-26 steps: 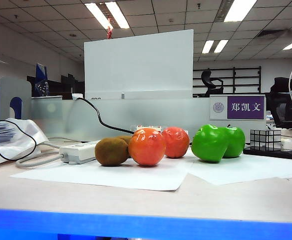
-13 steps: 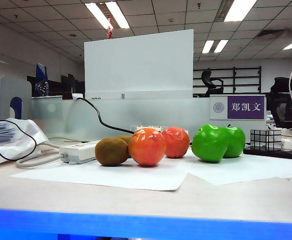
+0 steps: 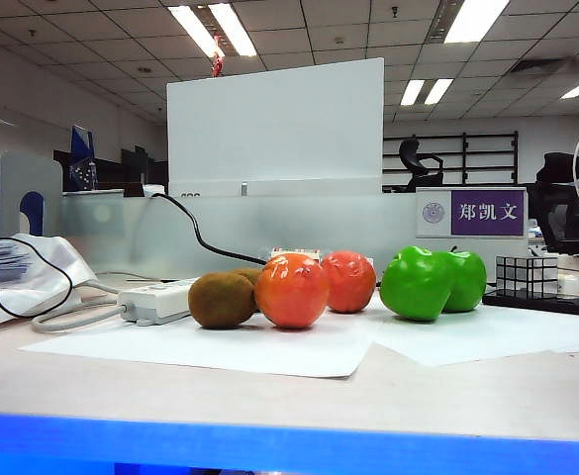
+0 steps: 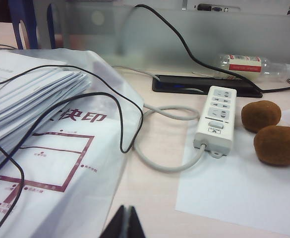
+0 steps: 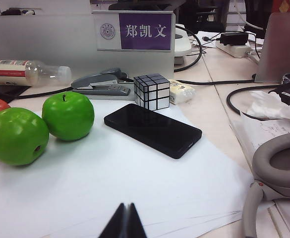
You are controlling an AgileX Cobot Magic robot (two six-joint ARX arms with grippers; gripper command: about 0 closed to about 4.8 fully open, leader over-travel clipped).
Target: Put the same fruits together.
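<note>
Fruits, exterior view: kiwis (image 3: 221,300), orange-red pair (image 3: 291,290), apples (image 3: 417,283), paired in one row on white paper (image 3: 269,346).

Left wrist view only: left gripper (image 4: 124,225), fingers pressed together, empty, over bare table by a plastic sleeve; power strip (image 4: 216,117) beside the kiwis.

Right wrist view only: right gripper (image 5: 125,223), closed, empty, above bare paper; phone (image 5: 152,129), cube (image 5: 152,91), headphones at the paper's edge.

Fluorescent ceiling panels (image 3: 208,28), perhaps office
</note>
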